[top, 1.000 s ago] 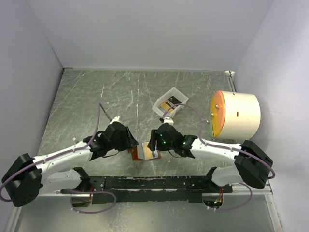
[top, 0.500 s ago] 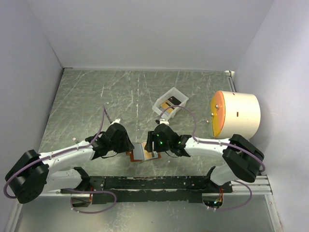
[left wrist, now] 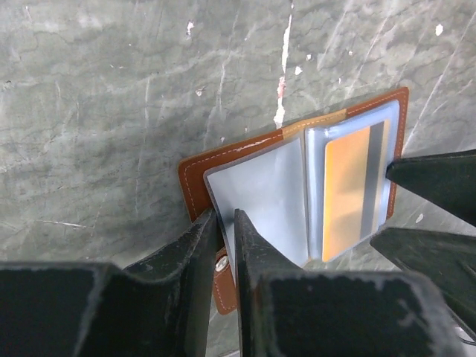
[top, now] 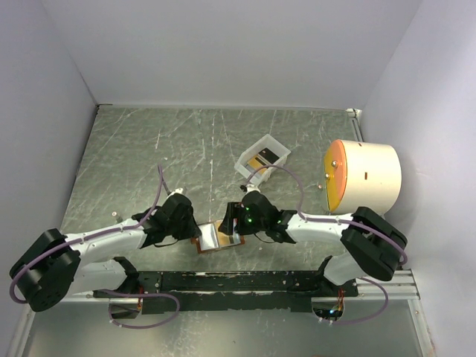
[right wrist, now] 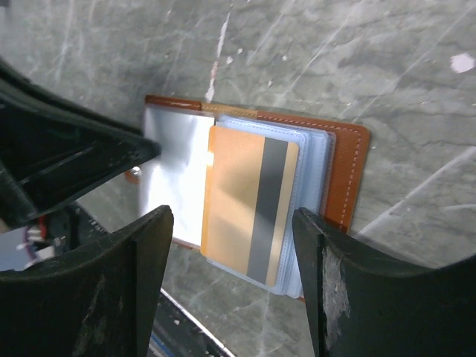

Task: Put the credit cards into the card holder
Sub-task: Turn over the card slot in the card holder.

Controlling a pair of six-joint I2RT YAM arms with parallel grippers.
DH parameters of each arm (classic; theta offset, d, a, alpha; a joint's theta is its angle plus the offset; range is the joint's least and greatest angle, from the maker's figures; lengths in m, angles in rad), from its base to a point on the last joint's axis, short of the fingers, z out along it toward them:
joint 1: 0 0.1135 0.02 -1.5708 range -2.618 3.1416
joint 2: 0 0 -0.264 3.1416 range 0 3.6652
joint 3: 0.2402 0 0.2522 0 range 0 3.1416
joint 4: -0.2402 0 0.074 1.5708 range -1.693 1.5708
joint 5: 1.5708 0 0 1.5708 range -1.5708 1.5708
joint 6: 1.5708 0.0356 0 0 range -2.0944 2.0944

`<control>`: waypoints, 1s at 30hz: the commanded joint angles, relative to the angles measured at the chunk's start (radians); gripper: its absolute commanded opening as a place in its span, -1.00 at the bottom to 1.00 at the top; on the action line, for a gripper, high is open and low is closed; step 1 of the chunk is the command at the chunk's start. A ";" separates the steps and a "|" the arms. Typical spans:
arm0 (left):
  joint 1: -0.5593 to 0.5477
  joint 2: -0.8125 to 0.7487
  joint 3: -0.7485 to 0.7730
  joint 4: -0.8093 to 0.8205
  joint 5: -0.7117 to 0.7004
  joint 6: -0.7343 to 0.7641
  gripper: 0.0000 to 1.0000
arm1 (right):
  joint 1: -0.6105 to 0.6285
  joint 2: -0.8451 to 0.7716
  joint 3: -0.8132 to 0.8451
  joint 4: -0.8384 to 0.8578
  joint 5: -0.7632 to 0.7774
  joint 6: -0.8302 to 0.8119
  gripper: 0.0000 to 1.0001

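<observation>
Both wrists have crept a little nearer over the last second, and my left fingers (left wrist: 242, 236) have drawn in to a thin slit. The left edge of the card holder (left wrist: 195, 178) sits at that slit, though I cannot tell whether I am actually pinching it. My right fingers (right wrist: 141, 253) stand wide apart on either side of the orange card (right wrist: 234, 201) and are not touching it.

That card lies on the holder's right half, and the holder lies spread open on the desk (top: 149, 149) between my two wrists.

I judge the card to be light, stiff and slick. It is best nipped across its long edges or pushed from its near end. The holder is soft and floppy, with glossy pockets that will likely cling. The place to hold it is the outer leather edge, which would keep a pocket mouth open.

My left wrist view shows the little snap tab (left wrist: 221, 277), and there the card looks to be behind clear plastic. My right wrist view shows several clear sleeves stacked beneath the card. Only the top view shows the white tray (top: 253, 152) farther back on the right, with more cards (top: 262, 159) in it.
</observation>
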State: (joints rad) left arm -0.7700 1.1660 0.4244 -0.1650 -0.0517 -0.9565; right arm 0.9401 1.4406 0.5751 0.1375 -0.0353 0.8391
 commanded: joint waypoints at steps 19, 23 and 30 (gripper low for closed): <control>0.009 0.030 -0.035 0.130 0.069 -0.013 -0.47 | -0.049 0.058 -0.106 0.515 -0.390 0.153 0.30; 0.021 -0.008 -0.025 0.090 0.068 -0.022 -0.42 | -0.050 0.099 -0.101 0.538 -0.406 0.154 0.26; 0.034 -0.146 0.026 -0.098 -0.044 -0.054 -0.32 | -0.049 0.094 -0.074 0.416 -0.345 0.108 0.08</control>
State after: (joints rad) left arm -0.7444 1.0855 0.4030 -0.1562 -0.0277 -0.9886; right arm 0.8875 1.5398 0.4690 0.6128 -0.4160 0.9825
